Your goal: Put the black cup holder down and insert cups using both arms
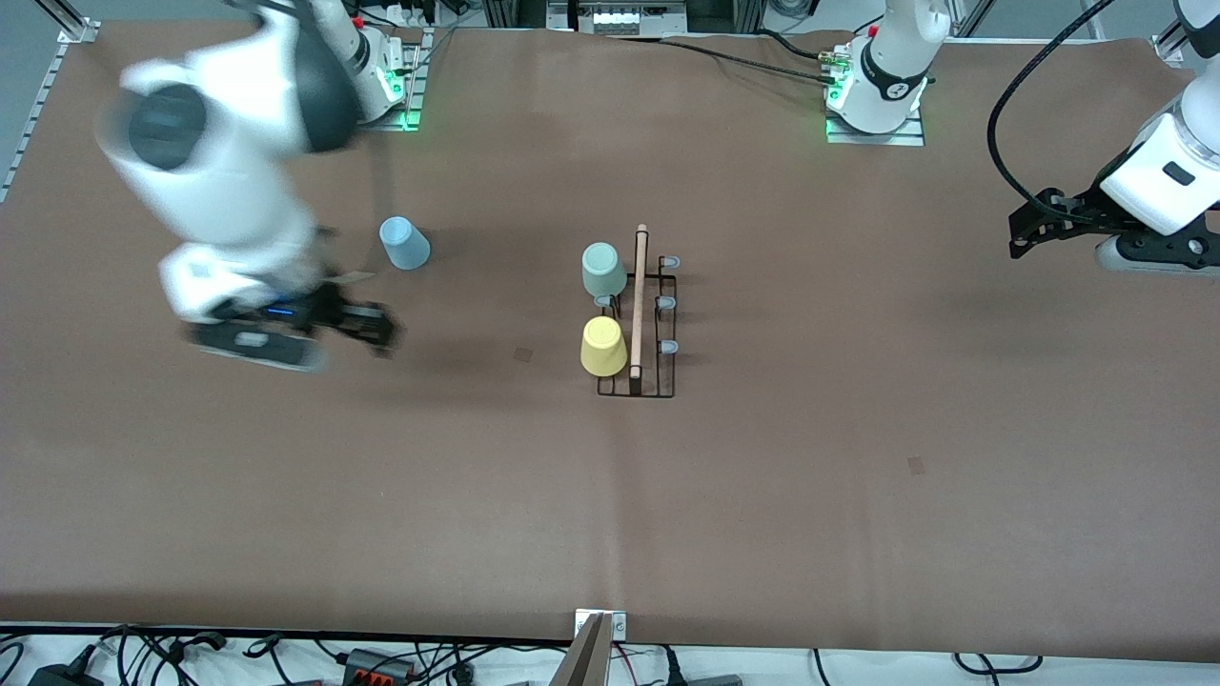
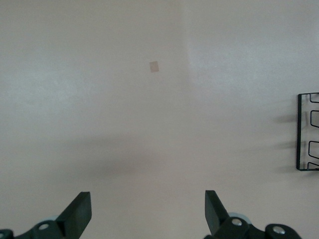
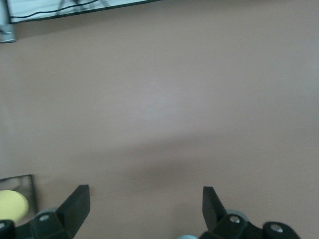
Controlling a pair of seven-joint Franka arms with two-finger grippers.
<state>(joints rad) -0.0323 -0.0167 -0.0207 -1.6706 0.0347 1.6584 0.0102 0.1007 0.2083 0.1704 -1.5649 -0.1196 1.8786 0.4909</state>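
Observation:
The black cup holder (image 1: 639,305) stands mid-table with its wooden rod handle on top. A pale grey-green cup (image 1: 603,270) and a yellow cup (image 1: 603,345) sit upside down on its pegs, on the side toward the right arm's end. A light blue cup (image 1: 404,243) stands upside down on the table. My right gripper (image 1: 379,331) is open and empty, raised beside the blue cup, blurred. Its wrist view (image 3: 144,206) shows the yellow cup (image 3: 11,205). My left gripper (image 1: 1016,238) is open and empty at the left arm's end. Its wrist view (image 2: 147,209) shows the holder's edge (image 2: 299,132).
Three pegs with grey-blue tips (image 1: 665,303) on the holder's side toward the left arm carry no cup. Small tape marks (image 1: 523,353) (image 1: 916,464) lie on the brown table. Cables and a metal bracket (image 1: 600,629) run along the edge nearest the front camera.

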